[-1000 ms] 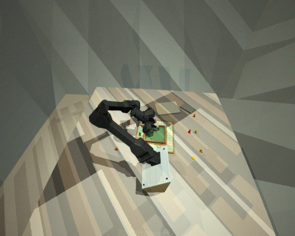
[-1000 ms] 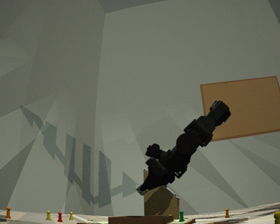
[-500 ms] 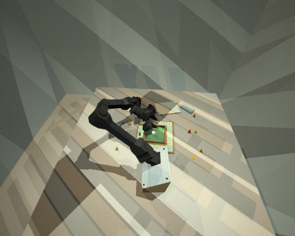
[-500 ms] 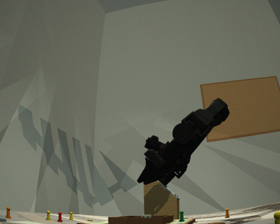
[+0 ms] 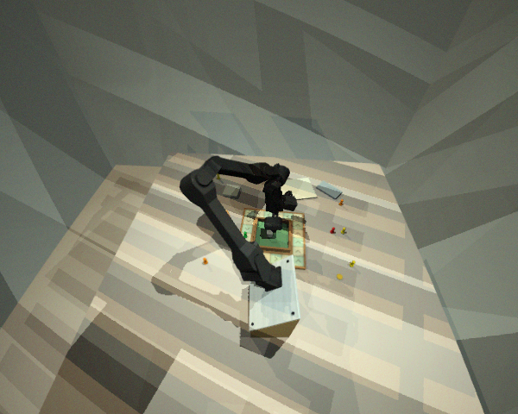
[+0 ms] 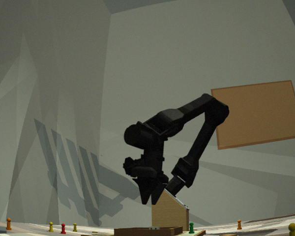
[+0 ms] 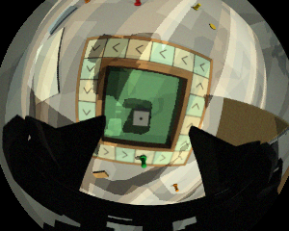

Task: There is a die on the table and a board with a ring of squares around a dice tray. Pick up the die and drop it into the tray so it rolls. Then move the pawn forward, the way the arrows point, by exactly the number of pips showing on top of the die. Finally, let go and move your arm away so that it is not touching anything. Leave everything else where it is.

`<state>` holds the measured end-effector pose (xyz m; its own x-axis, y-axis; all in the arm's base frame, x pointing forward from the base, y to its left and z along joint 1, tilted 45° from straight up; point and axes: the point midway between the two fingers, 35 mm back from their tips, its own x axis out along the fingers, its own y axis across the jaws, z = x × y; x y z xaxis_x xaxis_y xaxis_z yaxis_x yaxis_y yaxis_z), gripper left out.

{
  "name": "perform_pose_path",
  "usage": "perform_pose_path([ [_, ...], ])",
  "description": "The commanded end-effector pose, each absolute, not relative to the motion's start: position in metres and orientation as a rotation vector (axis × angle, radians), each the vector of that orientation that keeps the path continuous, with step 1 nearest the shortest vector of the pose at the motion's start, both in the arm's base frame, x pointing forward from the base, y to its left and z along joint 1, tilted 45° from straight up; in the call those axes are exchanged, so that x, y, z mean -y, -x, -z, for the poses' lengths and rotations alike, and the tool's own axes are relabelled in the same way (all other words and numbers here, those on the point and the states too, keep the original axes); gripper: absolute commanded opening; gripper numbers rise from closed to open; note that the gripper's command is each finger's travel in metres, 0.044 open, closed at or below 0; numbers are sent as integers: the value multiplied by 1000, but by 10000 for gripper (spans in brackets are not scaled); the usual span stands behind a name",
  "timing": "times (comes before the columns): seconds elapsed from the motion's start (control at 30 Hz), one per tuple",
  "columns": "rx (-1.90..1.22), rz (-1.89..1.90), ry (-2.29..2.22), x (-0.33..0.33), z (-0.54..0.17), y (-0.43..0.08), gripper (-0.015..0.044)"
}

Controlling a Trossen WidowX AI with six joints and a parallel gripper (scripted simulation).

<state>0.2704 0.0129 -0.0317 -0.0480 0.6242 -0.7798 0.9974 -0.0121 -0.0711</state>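
My gripper (image 6: 149, 203) (image 7: 149, 125) is wide open and empty, pointing down high above the tray. The pale grey die (image 7: 141, 118) (image 6: 154, 227) is inside the outline of the green-floored dice tray (image 5: 273, 249) (image 6: 142, 231) (image 7: 183, 106), with one pip on the face turned up in the wrist view. Its lower part is hidden in the exterior view, so I cannot tell whether it rests. The board (image 5: 305, 241) (image 7: 200, 86) has arrowed squares around the tray. The green pawn (image 5: 244, 235) (image 6: 191, 227) (image 7: 144, 160) stands upright on the row nearest the wrist view's bottom.
A red pawn (image 5: 332, 230) (image 6: 63, 228), yellow pawns (image 5: 343, 230) (image 5: 352, 263) and a yellow disc (image 5: 339, 276) are right of the board. Orange pawns (image 5: 341, 202) (image 5: 205, 260) stand farther off. A pale sheet (image 5: 305, 189), blue-grey slab (image 5: 329, 190) and grey block (image 5: 231, 191) lie behind.
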Motion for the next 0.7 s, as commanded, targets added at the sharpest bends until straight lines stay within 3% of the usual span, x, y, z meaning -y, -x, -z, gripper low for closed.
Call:
perform_pose_path([
  [0.0, -1759, 772, -1787, -14, 33, -273, 440],
  [0.07, -1734, 862, -1722, -12, 33, -271, 440],
  [0.13, -1742, 771, -1668, -19, 29, -272, 387],
  [0.37, -1661, -176, -1030, -102, -20, -270, 204],
  [0.43, -1614, -336, -910, -116, -29, -266, 200],
  [0.67, -1608, -356, -895, -118, -30, -265, 200],
])
